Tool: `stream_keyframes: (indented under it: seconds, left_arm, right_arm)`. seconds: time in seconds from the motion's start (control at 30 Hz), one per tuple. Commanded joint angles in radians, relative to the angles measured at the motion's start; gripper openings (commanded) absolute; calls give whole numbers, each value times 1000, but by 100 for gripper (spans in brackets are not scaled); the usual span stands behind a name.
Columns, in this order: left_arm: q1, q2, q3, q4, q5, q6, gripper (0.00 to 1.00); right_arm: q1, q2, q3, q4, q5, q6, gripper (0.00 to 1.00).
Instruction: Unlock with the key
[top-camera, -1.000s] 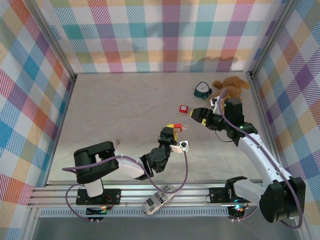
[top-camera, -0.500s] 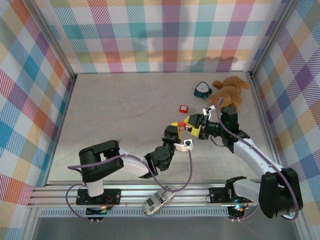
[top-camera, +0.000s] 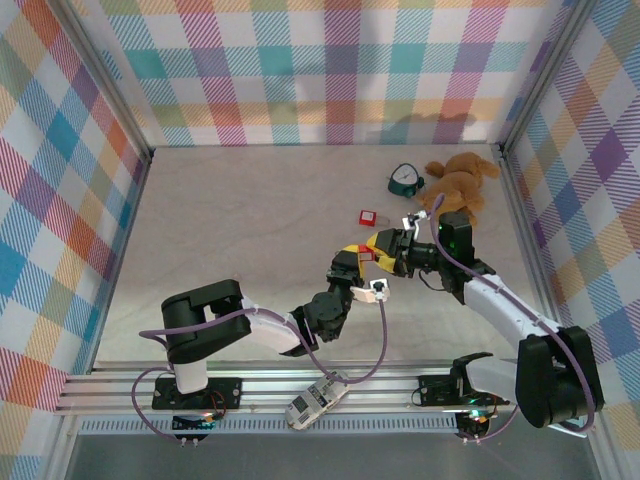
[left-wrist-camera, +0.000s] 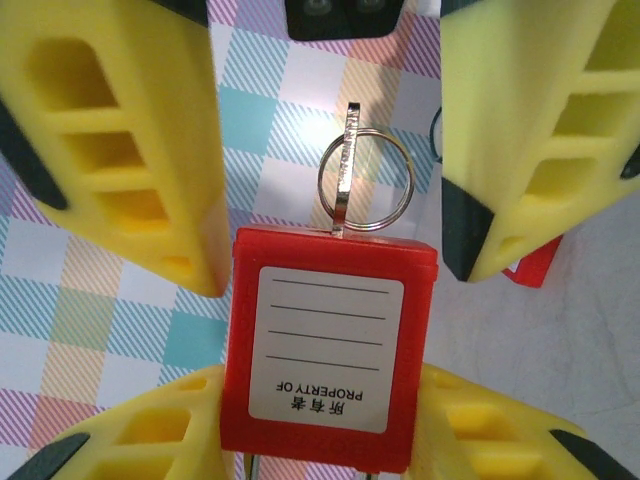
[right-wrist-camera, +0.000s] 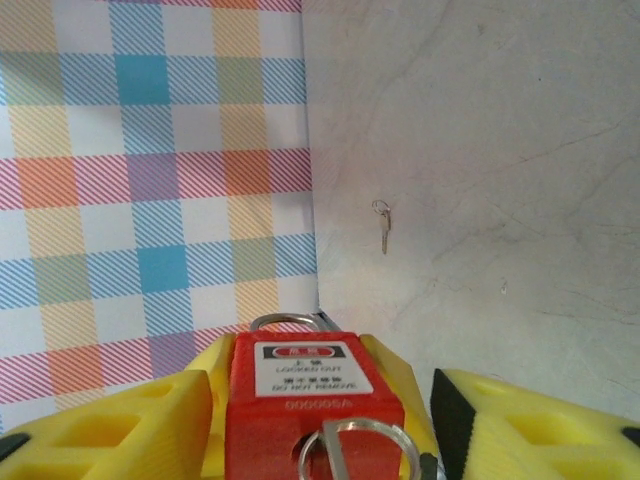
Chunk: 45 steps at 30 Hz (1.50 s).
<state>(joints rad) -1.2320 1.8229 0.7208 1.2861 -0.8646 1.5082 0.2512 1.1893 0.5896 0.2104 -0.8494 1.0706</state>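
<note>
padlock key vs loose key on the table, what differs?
The padlock key sticks out of the red padlock, off the table; the loose key lies flat on it. The padlock key sits inside the open right claw; the loose key lies alone. Both metal, on rings.

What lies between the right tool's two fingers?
The key and its ring, standing out of the red padlock, as the left wrist view shows.

At the far right of the tabletop (top-camera: 250, 210) you'll see a brown plush toy (top-camera: 458, 180) lying close to the right wall. Just beside it, on its left, is a small round teal-and-black item (top-camera: 405, 181). Plaid walls (top-camera: 330, 70) enclose the tabletop on three sides. On the near rail (top-camera: 130, 385) a white device (top-camera: 315, 402) lies askew.
</note>
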Motion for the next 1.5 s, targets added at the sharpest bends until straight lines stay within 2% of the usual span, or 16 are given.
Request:
stream_keyframes:
  seconds: [0.0,0.13,0.3,0.43,0.57,0.63,0.7,0.77,1.0,1.2,1.47]
  left_arm:
    - [-16,7,29,55,18,-11,0]
    - [-16,16,36,55,22,-17,1]
    - [-15,27,43,55,22,-17,1]
    - [-16,35,48,56,18,-17,6]
    - [-15,34,48,55,10,-18,16]
    - [-15,35,48,55,7,-17,25]
    - [-16,38,48,54,3,-16,39]
    - [-15,41,45,55,-2,-16,44]
    - [-15,32,31,55,-10,-26,79]
    - [-19,15,7,55,-14,-42,90]
    - [-51,-43,-58,49,-58,-71,93]
  right_arm:
    - [15,17,1,30,1,-1,59]
    - [20,23,3,31,7,-4,56]
    - [21,15,9,24,5,-4,46]
    - [21,3,7,23,8,5,42]
    - [22,-15,9,13,20,8,40]
    - [22,-24,13,4,27,6,39]
    - [21,-31,17,-6,34,3,38]
    - [20,-34,19,-11,39,3,38]
    - [18,-39,31,-21,52,0,38]
    - [7,-39,55,-50,67,-24,38]
    - [-21,-54,106,-126,94,-85,36]
